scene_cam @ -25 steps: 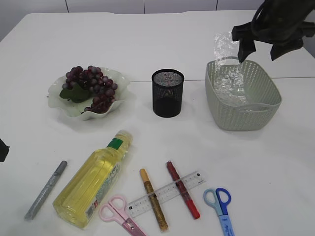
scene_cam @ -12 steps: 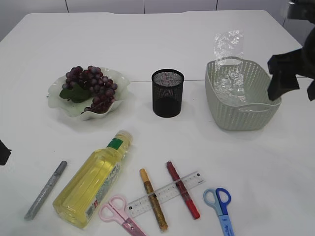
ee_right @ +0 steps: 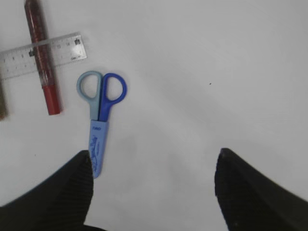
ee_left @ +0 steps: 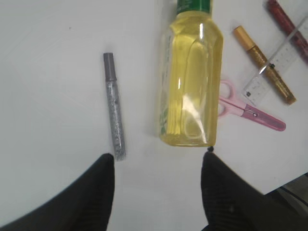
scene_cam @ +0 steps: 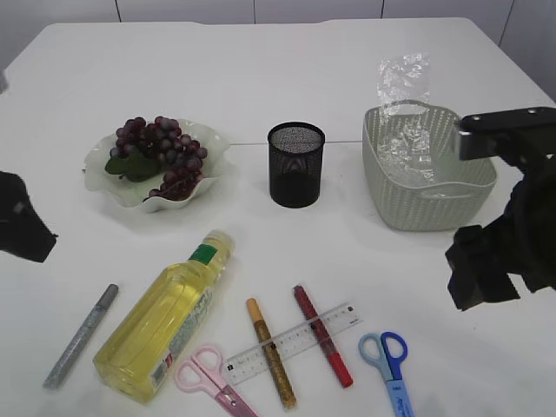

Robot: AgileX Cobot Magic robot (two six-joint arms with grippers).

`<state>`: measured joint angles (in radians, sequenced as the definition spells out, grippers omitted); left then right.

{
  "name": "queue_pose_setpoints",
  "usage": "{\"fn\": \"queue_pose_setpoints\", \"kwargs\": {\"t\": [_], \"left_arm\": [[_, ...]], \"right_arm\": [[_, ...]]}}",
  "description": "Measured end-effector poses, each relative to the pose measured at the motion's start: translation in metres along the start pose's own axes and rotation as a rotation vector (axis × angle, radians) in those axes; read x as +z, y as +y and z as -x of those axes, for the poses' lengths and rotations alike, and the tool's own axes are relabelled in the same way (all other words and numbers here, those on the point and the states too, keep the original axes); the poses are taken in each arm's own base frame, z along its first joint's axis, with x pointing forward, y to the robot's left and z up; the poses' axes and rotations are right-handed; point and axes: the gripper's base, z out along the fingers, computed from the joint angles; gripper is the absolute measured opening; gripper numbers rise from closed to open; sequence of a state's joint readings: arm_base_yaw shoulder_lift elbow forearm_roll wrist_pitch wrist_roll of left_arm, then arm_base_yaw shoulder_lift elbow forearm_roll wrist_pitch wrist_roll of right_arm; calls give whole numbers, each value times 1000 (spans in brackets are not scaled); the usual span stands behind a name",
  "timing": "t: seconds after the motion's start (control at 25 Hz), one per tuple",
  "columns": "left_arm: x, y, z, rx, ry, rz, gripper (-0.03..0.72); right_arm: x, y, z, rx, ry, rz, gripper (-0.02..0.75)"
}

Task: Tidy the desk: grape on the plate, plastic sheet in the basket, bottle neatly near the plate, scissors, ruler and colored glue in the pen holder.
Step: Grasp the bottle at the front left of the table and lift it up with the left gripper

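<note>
The grape (scene_cam: 156, 152) lies on the plate (scene_cam: 97, 174). A plastic sheet (scene_cam: 404, 82) stands up out of the basket (scene_cam: 430, 208). The bottle (scene_cam: 165, 317) lies on its side at the front, beside the silver glue (scene_cam: 82, 334), pink scissors (scene_cam: 208, 373), gold glue (scene_cam: 271, 352), red glue (scene_cam: 323, 334), ruler (scene_cam: 343, 317) and blue scissors (scene_cam: 388, 356). The pen holder (scene_cam: 296, 165) stands mid-table. My left gripper (ee_left: 158, 163) hangs open above the desk, to the left of the bottle (ee_left: 192, 82) and the silver glue (ee_left: 114, 106). My right gripper (ee_right: 154, 166) is open, to the right of the blue scissors (ee_right: 98, 115).
The red glue (ee_right: 42, 57) lies across the ruler (ee_right: 17, 60). The pink scissors (ee_left: 250, 113) touch the bottle's side. The desk (scene_cam: 261, 69) stretches white behind the plate and the basket.
My right arm has left the spot above the basket and come down to the front right, near the blue scissors. My left arm has risen into view at the left edge.
</note>
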<state>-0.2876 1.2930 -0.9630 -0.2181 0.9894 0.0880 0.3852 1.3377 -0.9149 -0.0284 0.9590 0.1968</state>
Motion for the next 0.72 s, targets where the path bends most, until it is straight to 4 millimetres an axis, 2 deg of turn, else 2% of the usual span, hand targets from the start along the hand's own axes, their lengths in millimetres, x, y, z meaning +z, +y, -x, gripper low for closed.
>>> {"fn": "queue_pose_setpoints", "kwargs": {"t": [0.08, 0.24, 0.52, 0.72], "left_arm": [[-1, -10, 9, 44, 6, 8, 424], [16, -28, 25, 123, 85, 16, 424], [68, -48, 43, 168, 251, 19, 455], [108, -56, 45, 185, 359, 46, 491]], "right_arm": [[0, 6, -3, -23, 20, 3, 577], [-1, 6, -7, -39, 54, -16, 577], [-6, 0, -12, -65, 83, -73, 577], [-6, 0, -12, -65, 83, -75, 577]]}}
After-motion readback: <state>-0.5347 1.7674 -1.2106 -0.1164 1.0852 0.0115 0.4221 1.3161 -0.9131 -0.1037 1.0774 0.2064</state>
